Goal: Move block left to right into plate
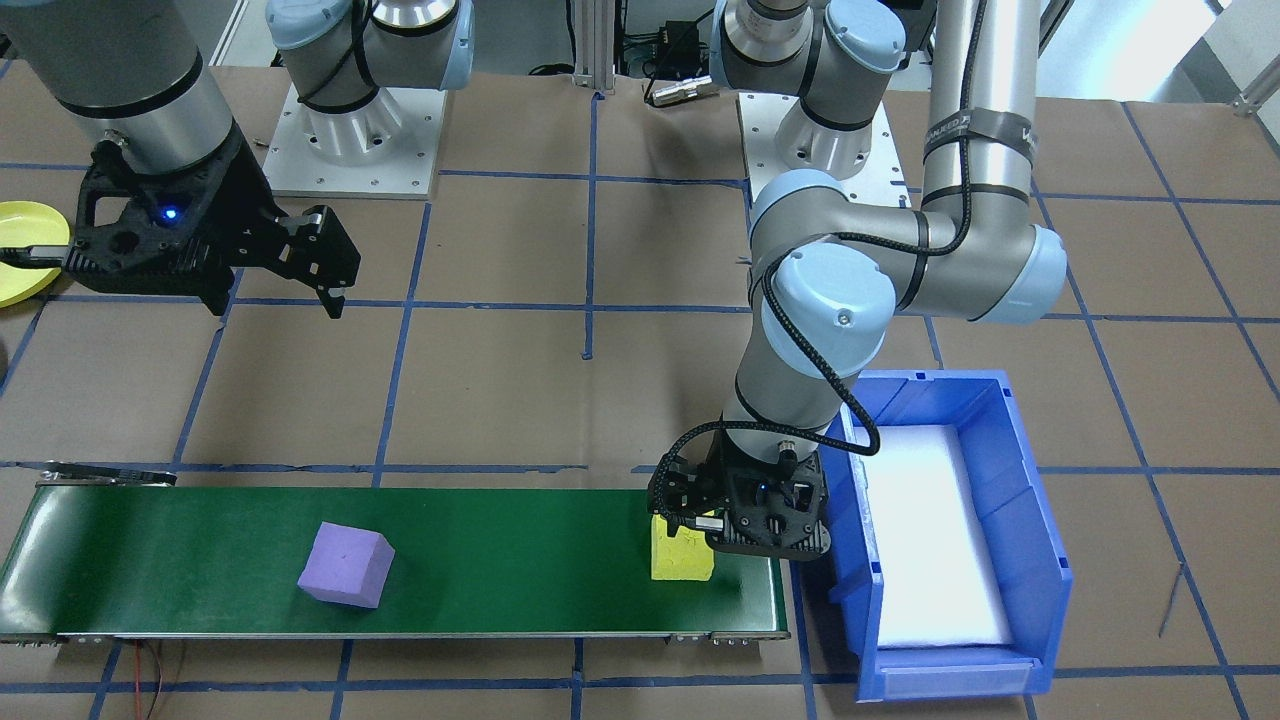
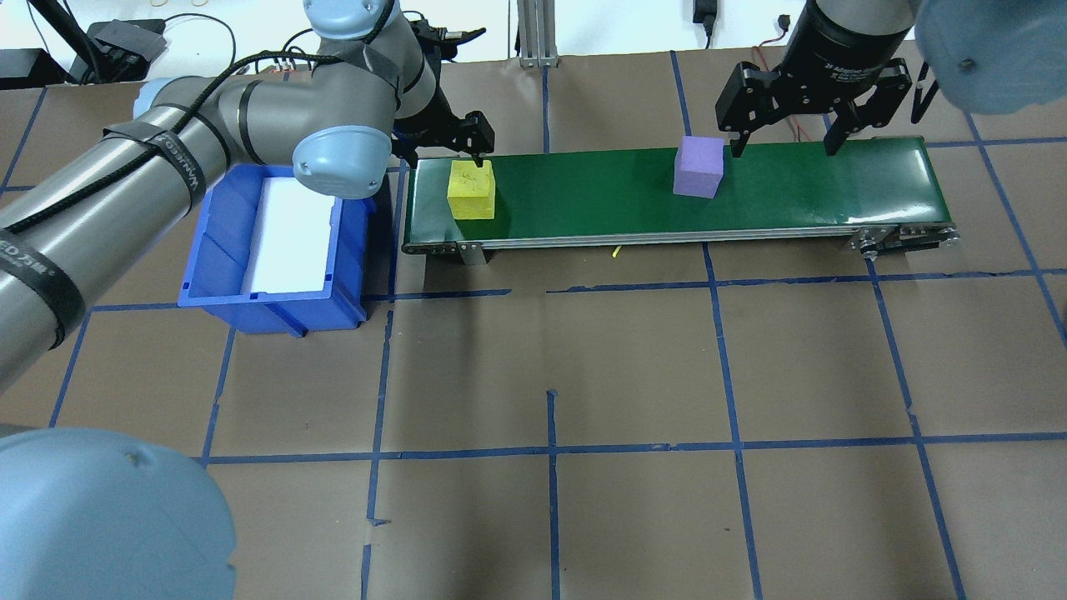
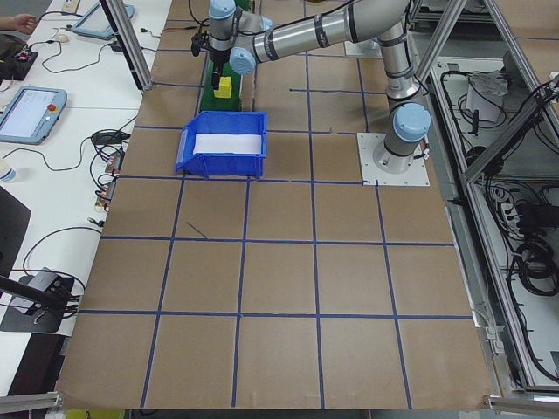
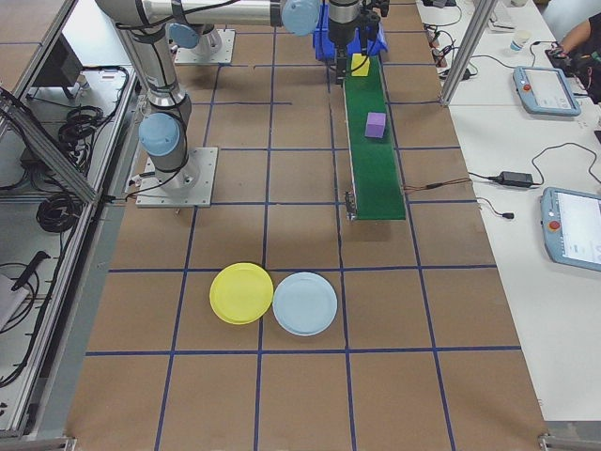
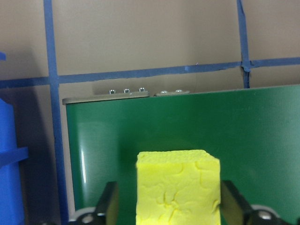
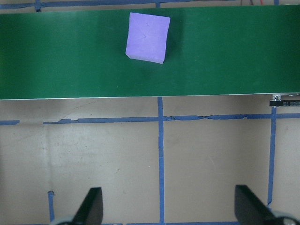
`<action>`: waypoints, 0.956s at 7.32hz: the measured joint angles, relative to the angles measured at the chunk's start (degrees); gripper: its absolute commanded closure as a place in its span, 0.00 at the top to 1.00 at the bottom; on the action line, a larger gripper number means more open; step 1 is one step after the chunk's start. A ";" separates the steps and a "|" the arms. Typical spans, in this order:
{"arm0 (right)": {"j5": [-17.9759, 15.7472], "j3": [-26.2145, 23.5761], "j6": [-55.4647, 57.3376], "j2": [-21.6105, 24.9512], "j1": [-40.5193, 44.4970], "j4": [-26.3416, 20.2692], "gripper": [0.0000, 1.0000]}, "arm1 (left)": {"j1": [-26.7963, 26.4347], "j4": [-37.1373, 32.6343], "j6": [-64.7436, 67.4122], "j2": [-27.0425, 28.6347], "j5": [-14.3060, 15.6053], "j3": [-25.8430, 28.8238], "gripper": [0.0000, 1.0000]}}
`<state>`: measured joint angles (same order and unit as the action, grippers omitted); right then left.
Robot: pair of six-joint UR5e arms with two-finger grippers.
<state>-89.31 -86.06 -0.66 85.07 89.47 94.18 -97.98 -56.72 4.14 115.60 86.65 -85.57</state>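
Above: my left gripper point(image 5: 166, 213) is over the conveyor's end by the bin, both fingers above the yellow block point(image 1: 680, 548), a sliver of green showing between pad and foam in my left wrist view.
Left jaws: spread, not yet pressed on the foam; the block sits flat on the belt.
Yellow block: on the green conveyor belt point(image 2: 600, 196), at the end nearest the blue bin point(image 2: 217, 267), upright, its top face cracked and rough.
Purple block: point(image 2: 699, 167) further along the same belt, well apart from the yellow one, turned slightly askew.
Right gripper: point(image 2: 783, 143) hanging above the far edge of the belt, past the purple block, touching nothing.
Right jaws: wide apart, with only brown table paper and blue tape between the fingers in my right wrist view.
Plate: point(image 4: 241, 293) the yellow-green one lies on the table at my right end, well apart from the belt, touching a pale blue plate point(image 4: 304, 303) beside it.
Blue bin: just off the belt's end, with a white pad lining its bottom.
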 measured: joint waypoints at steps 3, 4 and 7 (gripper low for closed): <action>0.14 0.01 -10.13 -7.06 -0.76 9.08 1.00 | 2.58 -15.64 -0.09 -11.10 3.89 -0.24 1.00; 0.28 -0.21 -12.63 -9.95 -1.10 14.93 1.00 | 3.20 -22.21 -0.10 -15.35 4.89 -0.34 1.00; 0.72 0.55 -13.70 -17.17 -6.26 24.81 1.00 | 4.50 -38.18 -0.04 -25.58 6.49 -0.18 1.00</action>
<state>-88.60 -85.52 -14.36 67.90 83.20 118.99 -93.49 -94.90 4.10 90.02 93.14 -85.75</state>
